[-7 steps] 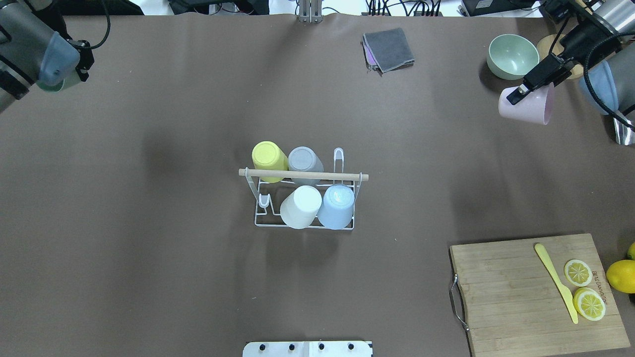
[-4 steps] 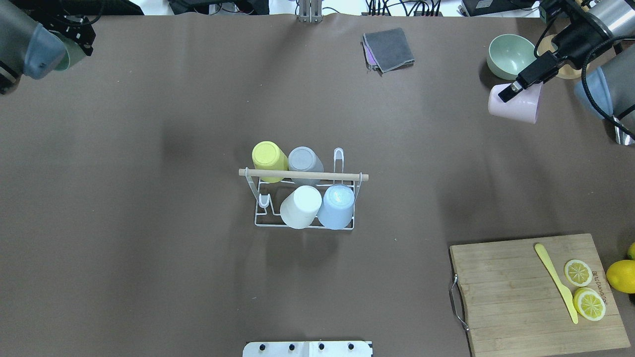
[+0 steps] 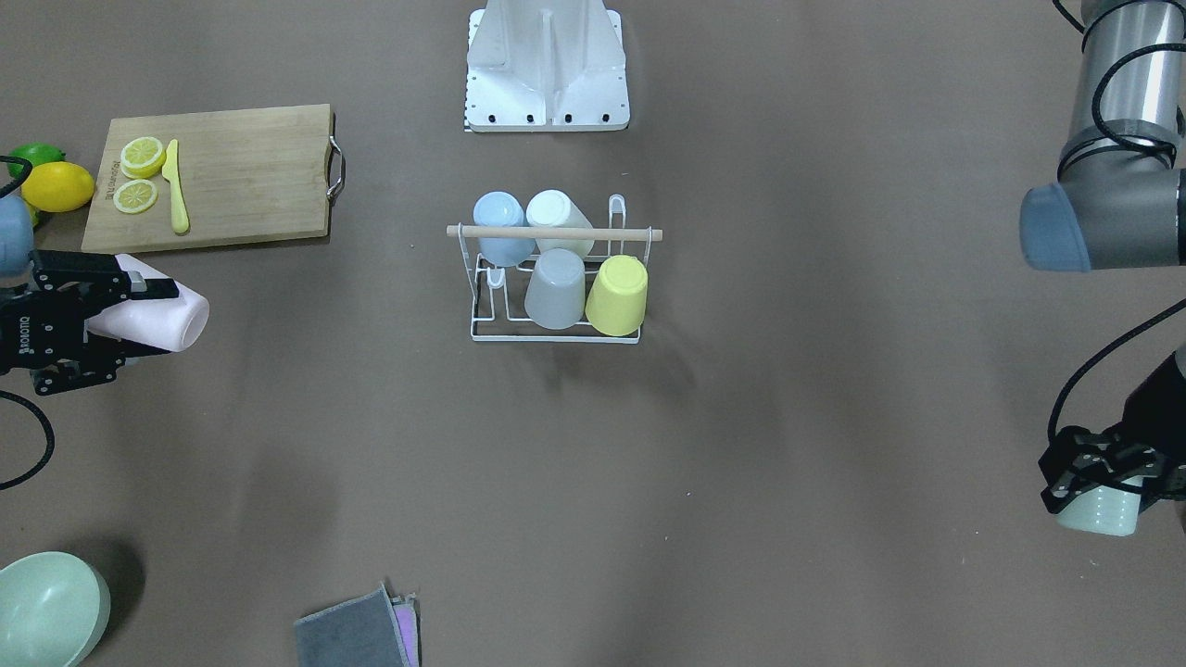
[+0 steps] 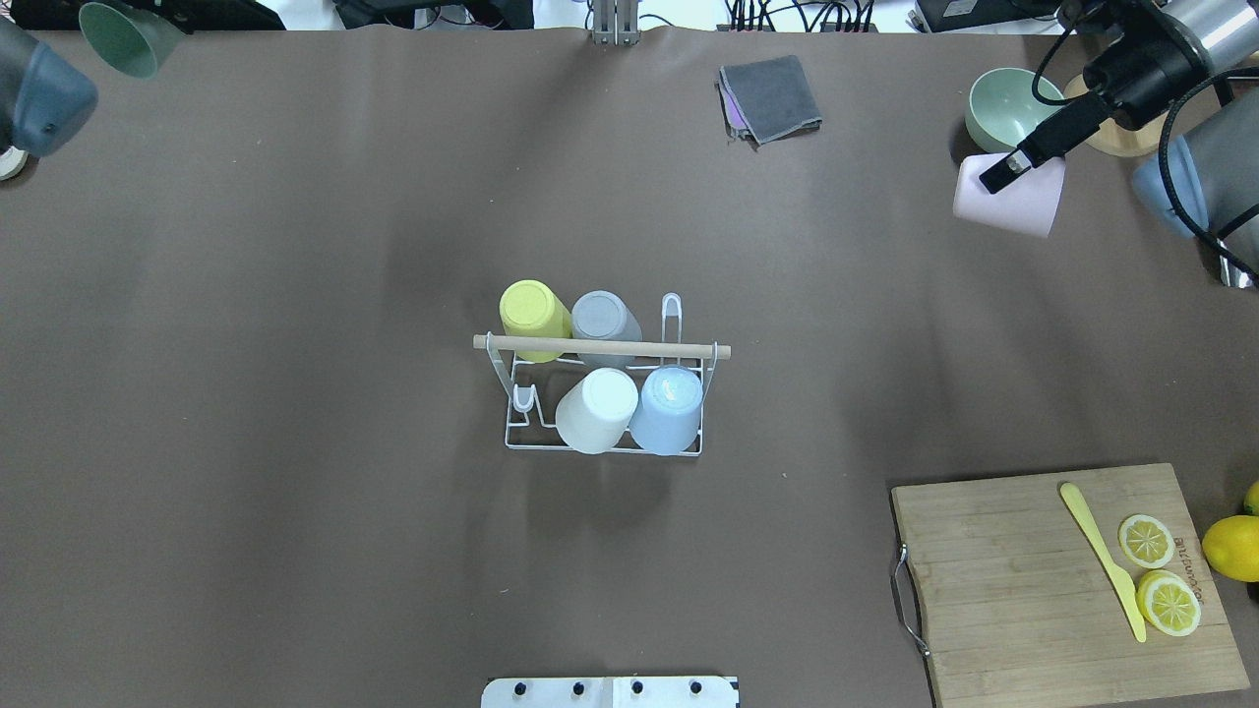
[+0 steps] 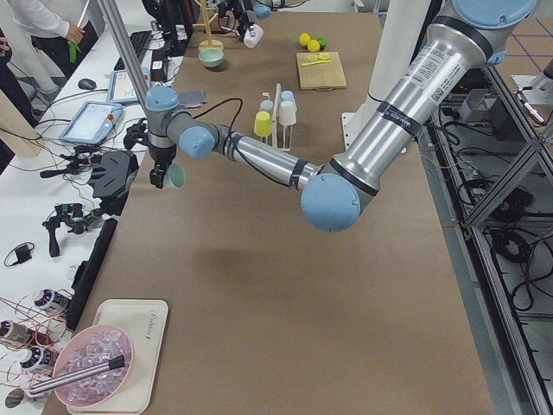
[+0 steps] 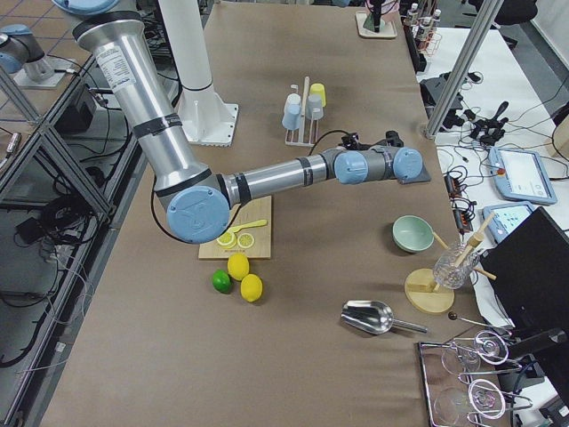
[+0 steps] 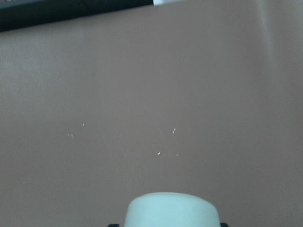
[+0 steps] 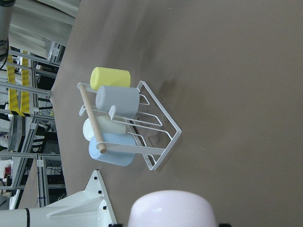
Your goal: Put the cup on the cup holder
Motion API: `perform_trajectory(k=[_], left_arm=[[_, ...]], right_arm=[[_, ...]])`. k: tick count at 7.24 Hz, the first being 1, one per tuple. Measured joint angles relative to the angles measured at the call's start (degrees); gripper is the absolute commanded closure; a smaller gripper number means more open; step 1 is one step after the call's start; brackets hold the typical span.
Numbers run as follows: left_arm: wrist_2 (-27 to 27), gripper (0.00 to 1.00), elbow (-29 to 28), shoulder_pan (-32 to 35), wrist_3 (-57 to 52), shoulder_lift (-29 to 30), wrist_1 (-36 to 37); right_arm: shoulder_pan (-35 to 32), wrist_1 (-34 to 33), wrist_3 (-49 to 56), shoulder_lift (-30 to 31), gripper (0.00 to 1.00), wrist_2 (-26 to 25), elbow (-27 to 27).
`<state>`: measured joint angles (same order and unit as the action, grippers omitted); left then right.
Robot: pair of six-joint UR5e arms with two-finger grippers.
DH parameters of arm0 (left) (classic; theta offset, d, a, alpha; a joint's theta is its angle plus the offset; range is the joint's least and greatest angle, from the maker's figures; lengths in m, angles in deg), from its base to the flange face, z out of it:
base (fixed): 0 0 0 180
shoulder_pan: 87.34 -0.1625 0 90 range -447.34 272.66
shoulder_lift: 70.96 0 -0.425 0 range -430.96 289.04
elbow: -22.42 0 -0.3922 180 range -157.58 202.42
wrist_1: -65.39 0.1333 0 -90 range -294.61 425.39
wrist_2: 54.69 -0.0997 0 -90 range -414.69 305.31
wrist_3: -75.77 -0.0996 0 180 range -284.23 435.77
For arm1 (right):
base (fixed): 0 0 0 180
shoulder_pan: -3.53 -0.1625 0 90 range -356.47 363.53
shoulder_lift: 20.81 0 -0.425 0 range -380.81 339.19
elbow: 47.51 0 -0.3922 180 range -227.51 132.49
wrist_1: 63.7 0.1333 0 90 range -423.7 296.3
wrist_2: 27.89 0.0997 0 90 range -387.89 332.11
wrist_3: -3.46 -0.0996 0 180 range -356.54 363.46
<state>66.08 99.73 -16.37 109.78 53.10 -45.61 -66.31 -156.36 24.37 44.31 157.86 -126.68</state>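
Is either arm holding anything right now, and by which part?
Yes, both. The right gripper clamps a pale pink plastic cup by its side wall; the left gripper clamps a pale green plastic cup the same way.

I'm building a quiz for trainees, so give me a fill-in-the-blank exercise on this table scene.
The white wire cup holder with a wooden rod handle carries ____ upturned plastic cups. The right gripper is shut on a plastic cup coloured ____. The left gripper is shut on a second cup, pale ____. On the wooden cutting board lie a yellow plastic knife and two ____ slices.
Missing words: four; pink; green; lemon.
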Motion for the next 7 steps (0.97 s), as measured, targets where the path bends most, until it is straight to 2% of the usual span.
perform_trajectory(k=[3,5,6,7], left_arm=[[-2.65,0.71,8.28,-0.08,6.37,-2.86,-9.87],[-3.08,0.71,13.29,-0.46,10.80,-3.51,-13.42],[-4.21,0.71,14.62,-1.11,13.61,-3.79,-17.21],[-7.74,0.71,15.67,-2.94,16.44,-4.08,-21.66]], right_arm=[[1.68,5.14,0.27,-0.25,0.70,5.75,1.64],[2.68,7.98,0.97,-0.49,0.69,9.77,3.04],[2.96,8.93,1.16,-0.88,0.69,11.39,3.46],[3.07,9.35,1.74,-1.29,0.69,12.66,3.82]])
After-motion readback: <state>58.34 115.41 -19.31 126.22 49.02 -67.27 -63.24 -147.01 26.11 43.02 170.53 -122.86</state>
